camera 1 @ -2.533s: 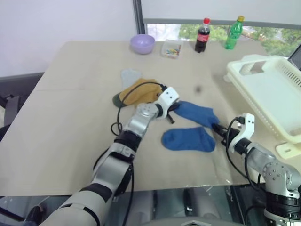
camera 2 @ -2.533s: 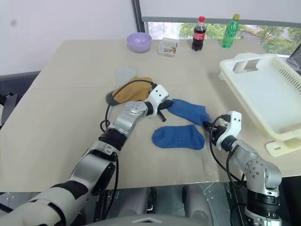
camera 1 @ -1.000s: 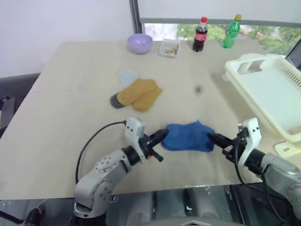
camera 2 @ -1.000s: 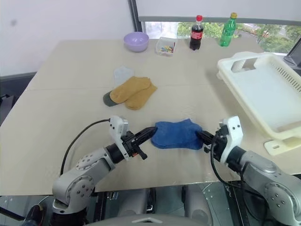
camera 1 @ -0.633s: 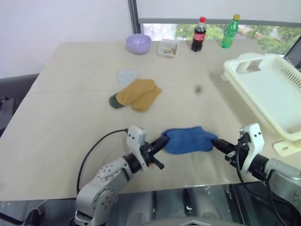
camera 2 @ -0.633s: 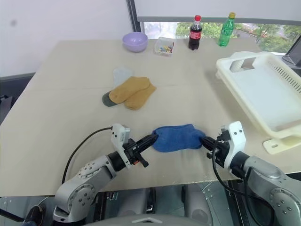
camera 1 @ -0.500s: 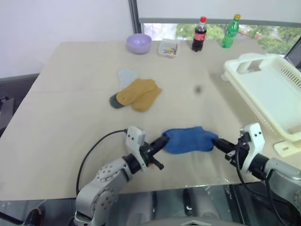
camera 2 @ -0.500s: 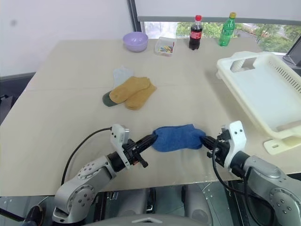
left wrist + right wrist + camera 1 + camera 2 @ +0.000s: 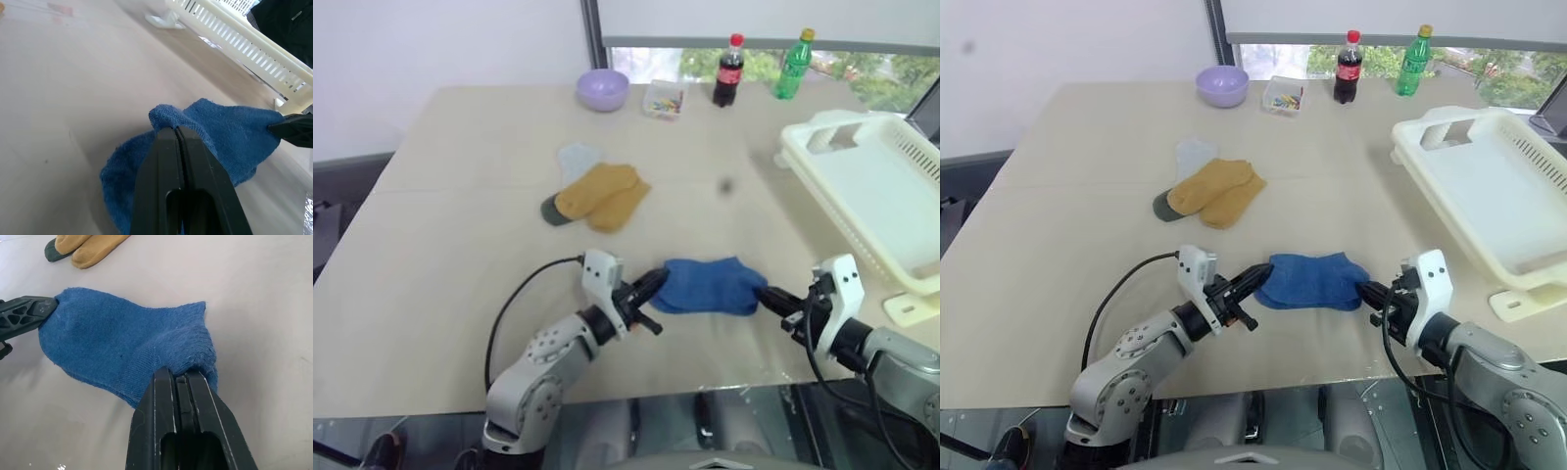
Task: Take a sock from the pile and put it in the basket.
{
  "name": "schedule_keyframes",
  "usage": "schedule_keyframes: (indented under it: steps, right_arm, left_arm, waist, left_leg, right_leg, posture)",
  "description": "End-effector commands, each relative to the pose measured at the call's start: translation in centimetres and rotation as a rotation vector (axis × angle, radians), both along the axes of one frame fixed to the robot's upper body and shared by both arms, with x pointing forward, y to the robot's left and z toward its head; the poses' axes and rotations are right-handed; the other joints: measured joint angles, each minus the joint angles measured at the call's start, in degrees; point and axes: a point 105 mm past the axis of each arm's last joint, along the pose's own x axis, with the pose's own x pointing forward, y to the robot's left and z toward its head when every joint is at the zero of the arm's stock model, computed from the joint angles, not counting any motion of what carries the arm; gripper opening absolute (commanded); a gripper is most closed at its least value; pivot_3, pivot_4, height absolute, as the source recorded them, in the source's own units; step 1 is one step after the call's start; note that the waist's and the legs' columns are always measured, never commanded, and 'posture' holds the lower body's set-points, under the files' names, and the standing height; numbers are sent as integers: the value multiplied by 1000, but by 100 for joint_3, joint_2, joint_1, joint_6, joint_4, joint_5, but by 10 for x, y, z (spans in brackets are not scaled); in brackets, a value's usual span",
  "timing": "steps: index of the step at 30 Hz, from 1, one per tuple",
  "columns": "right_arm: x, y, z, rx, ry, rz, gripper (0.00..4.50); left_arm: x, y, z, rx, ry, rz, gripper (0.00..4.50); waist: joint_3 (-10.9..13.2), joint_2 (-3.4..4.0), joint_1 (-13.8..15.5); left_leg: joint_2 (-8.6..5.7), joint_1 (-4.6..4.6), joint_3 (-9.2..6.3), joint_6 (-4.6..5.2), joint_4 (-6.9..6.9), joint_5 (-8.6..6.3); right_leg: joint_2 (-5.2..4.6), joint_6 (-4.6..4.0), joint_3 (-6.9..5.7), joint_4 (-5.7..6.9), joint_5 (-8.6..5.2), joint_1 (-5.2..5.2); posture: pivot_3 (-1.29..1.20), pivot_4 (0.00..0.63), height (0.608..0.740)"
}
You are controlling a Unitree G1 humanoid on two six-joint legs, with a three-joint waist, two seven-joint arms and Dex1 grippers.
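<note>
A royal blue sock (image 9: pixel 710 286) lies stretched between my two grippers, over a second blue sock on the table near its front edge. My left gripper (image 9: pixel 656 289) is shut on its left end, and my right gripper (image 9: pixel 766 294) is shut on its right end. The left wrist view has the shut fingers (image 9: pixel 166 147) pinching the blue cloth (image 9: pixel 220 132). In the right wrist view the sock (image 9: pixel 122 342) runs from my fingers (image 9: pixel 164 387) across to the other gripper's tip. The pile (image 9: pixel 597 194), mustard-orange with a dark grey and a pale piece, lies further back. At the right stands the white slotted basket (image 9: pixel 911 147).
Along the far edge of the table (image 9: pixel 460 245) stand a lilac bowl (image 9: pixel 602 90), a small clear box of coloured bits (image 9: pixel 666 100), a cola bottle (image 9: pixel 728 70) and a green bottle (image 9: pixel 792 67). The table's front edge lies just below both grippers.
Since the earliest frame both grippers have drawn the blue sock from beside the pile toward the table's front edge. Over the last second the right one has hardly moved, but the left has shifted a little toward the back.
</note>
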Motion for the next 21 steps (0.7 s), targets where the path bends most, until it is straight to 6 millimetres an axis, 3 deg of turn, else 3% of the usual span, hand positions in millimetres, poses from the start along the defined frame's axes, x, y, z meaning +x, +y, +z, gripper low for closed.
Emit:
schedule_keyframes:
  steps: [1,19,20,21]
  right_arm:
    - [-1,1,6,0,-27,2,0]
    - [-5,3,-18,-13,74,-1,0]
    - [-4,2,-20,-18,76,-11,573]
    - [-3,0,-20,-24,75,-19,686]
  left_arm:
    - [-1,-4,6,-1,-20,-18,11]
    - [-1,-3,3,27,-14,-24,11]
    - [-2,-3,2,27,-12,-25,0]
    - [-2,-3,2,27,-11,-25,0]
  waist:
    - [0,0,-1]
    - [0,0,0]
    - [0,0,0]
    - [0,0,1]
  left_leg:
    - [0,0,0,0,0,0]
    - [1,-3,0,0,-1,0]
    - [1,-3,0,0,-1,0]
    - [1,-3,0,0,-1,0]
  right_leg:
    - [0,0,0,0,0,0]
    - [-1,0,0,-5,0,-1]
    - [-1,0,0,-5,0,-1]
    - [-1,0,0,-5,0,-1]
  posture:
    - [0,150,740]
    - [0,150,740]
    - [0,150,740]
    - [0,150,740]
